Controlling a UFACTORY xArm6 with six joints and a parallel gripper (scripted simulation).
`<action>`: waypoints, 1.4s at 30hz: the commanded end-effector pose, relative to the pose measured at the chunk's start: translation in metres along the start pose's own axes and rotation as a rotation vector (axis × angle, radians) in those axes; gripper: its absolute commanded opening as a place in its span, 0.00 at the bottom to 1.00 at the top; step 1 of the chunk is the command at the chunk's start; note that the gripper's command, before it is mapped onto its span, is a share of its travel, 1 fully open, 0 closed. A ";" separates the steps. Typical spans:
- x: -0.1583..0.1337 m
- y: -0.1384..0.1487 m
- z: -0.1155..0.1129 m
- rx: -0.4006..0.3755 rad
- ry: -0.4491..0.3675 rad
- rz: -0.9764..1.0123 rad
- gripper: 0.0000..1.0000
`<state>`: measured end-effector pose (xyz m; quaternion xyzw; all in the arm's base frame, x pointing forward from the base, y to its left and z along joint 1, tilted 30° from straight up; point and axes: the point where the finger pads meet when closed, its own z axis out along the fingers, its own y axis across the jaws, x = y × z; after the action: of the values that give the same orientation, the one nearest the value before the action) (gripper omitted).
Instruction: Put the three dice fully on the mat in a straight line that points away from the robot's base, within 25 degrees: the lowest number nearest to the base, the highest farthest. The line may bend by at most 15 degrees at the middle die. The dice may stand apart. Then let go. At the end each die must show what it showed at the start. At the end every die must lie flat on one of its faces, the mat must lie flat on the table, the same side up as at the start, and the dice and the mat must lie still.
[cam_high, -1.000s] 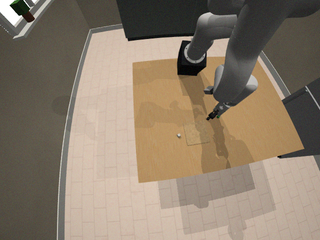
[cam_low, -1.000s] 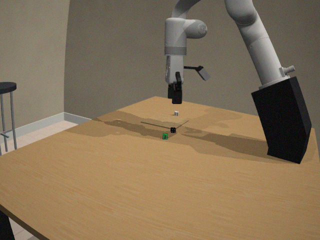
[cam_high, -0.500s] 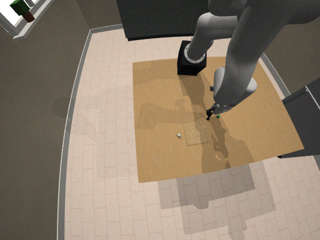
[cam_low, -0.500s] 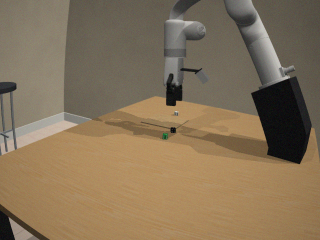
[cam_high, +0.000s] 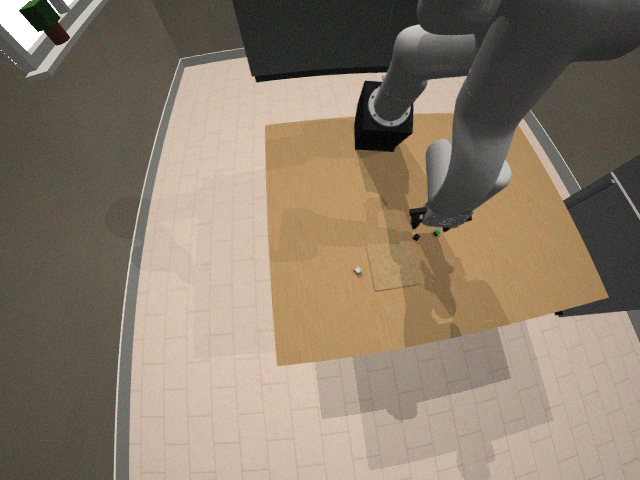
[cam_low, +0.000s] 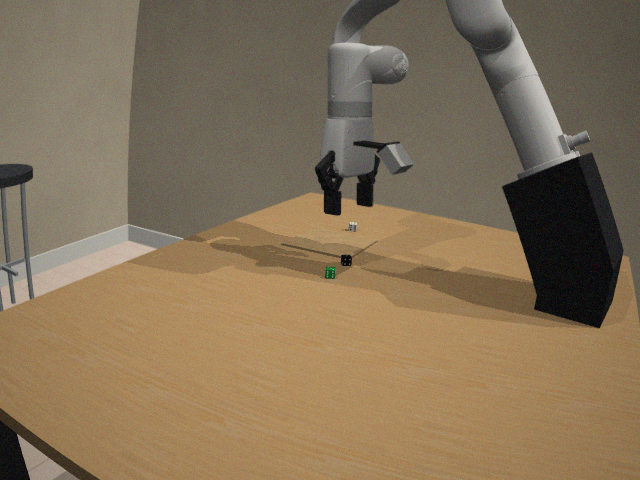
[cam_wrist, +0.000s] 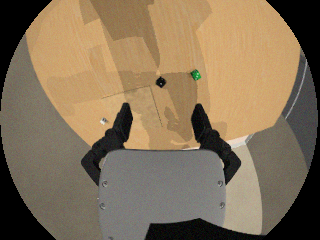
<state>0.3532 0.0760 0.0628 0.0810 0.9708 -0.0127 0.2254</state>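
Note:
A thin tan mat (cam_high: 395, 266) lies flat on the wooden table; it also shows in the wrist view (cam_wrist: 143, 103). A black die (cam_high: 416, 236) sits just off the mat's corner nearest the base, seen too in the exterior view (cam_low: 346, 259) and the wrist view (cam_wrist: 160, 82). A green die (cam_high: 436, 233) (cam_low: 330, 272) (cam_wrist: 196, 75) lies on the table a little beside it, off the mat. A white die (cam_high: 357, 270) (cam_low: 352, 226) (cam_wrist: 103, 120) lies on the table on the mat's other side. My gripper (cam_low: 347, 198) is open and empty, high above the table near the black die.
The arm's black base block (cam_high: 383, 116) (cam_low: 566, 240) stands at the table's back edge. A stool (cam_low: 14, 227) stands on the floor beyond the table's left side. Dark cabinets (cam_high: 604, 227) flank the table.

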 end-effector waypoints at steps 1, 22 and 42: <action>-0.001 0.000 0.003 -0.009 -0.074 0.158 1.00; 0.000 -0.002 0.012 -0.029 -0.066 0.639 1.00; 0.000 -0.002 0.012 -0.031 -0.065 0.681 0.31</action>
<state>0.3581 0.0728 0.0514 0.3971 0.8818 0.0707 0.2443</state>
